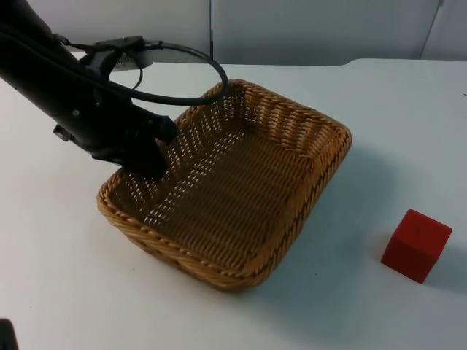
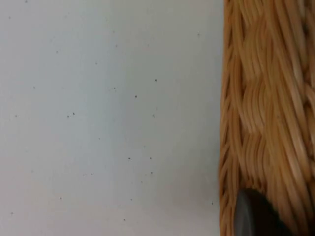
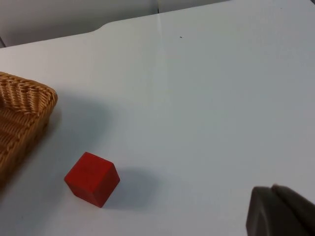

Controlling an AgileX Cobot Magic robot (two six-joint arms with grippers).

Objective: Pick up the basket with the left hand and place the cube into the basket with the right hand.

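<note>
Red cube (image 1: 416, 245) nearest, resting on white table (image 1: 343, 306), well apart from basket, toward right arm's side; no gripper touching it. Right wrist view: cube (image 3: 92, 178) on table near basket corner (image 3: 22, 105); right gripper's fingertip (image 3: 280, 211) at edge, opening cannot tell. Wicker basket (image 1: 233, 182) mid-table, nothing inside. Left gripper (image 1: 149, 157) at basket's left rim, seemingly closed on it; left wrist view: fingertip (image 2: 253, 216) against woven rim (image 2: 266, 113). Grey partition wall (image 1: 306, 29) farthest.
</note>
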